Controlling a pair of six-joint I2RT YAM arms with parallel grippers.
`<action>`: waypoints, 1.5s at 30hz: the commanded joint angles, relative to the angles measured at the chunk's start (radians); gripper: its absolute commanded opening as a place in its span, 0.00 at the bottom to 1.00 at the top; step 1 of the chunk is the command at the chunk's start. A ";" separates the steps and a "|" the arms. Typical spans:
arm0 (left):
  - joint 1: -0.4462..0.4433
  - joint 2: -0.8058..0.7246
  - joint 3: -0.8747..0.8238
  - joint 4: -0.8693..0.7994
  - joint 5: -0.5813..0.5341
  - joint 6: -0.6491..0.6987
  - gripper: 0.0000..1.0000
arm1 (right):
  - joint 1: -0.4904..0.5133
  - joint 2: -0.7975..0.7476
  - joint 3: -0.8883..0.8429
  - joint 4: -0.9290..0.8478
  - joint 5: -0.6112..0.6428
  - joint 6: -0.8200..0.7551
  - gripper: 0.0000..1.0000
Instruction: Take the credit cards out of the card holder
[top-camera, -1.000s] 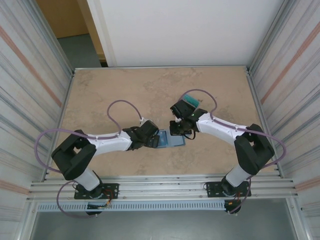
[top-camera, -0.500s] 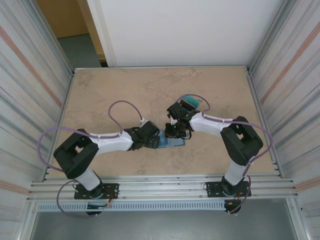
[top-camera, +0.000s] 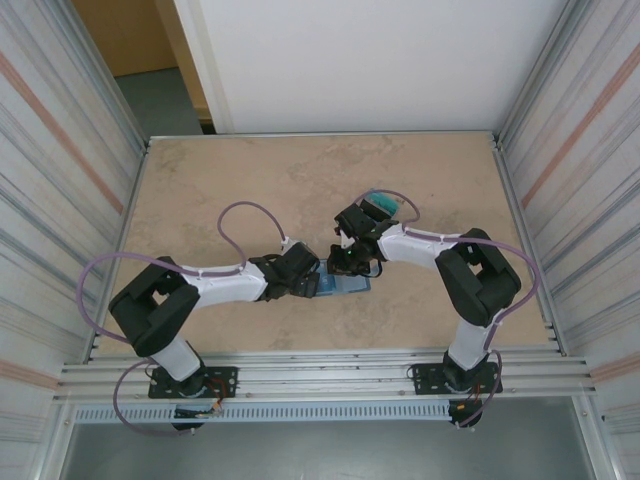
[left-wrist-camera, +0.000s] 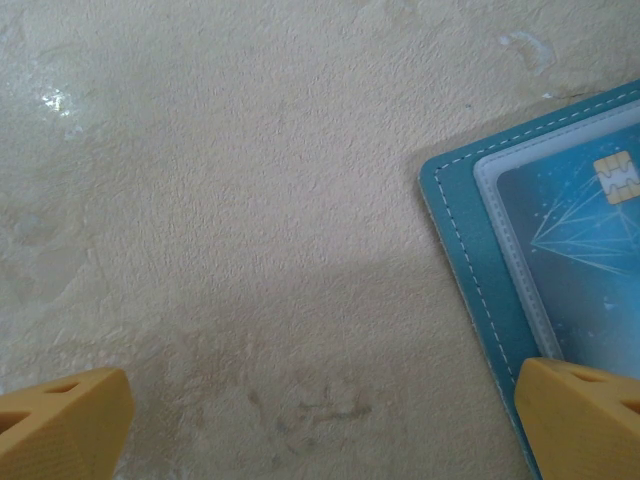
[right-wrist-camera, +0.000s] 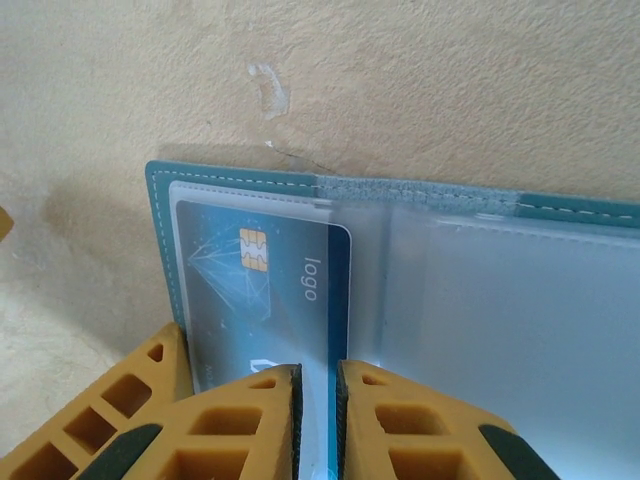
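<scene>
Left gripper (left-wrist-camera: 320, 400): spread wide over desk (left-wrist-camera: 200, 200), one finger at holder (left-wrist-camera: 470, 260) edge.
Holder: open flat, soft, light.
Card (right-wrist-camera: 265, 290): in left sleeve; thin, stiff, slick; probably best pinched at its exposed edge.
Right gripper (right-wrist-camera: 318, 400): nearly closed over card; hold uncertain.

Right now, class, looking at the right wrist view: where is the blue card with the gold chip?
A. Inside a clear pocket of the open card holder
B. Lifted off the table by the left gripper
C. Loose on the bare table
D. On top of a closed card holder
A: the blue card lies flat behind the clear pocket window of the card holder, which lies spread open on the table.
</scene>
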 joint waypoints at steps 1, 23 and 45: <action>-0.006 0.025 -0.003 -0.032 -0.018 -0.009 0.99 | -0.010 0.020 -0.019 0.014 -0.025 0.026 0.18; -0.006 0.041 0.012 -0.058 -0.022 -0.011 0.99 | -0.049 0.038 -0.117 0.192 -0.199 0.086 0.19; -0.007 0.055 0.022 -0.083 -0.029 -0.021 0.99 | -0.120 -0.015 -0.247 0.451 -0.378 0.173 0.12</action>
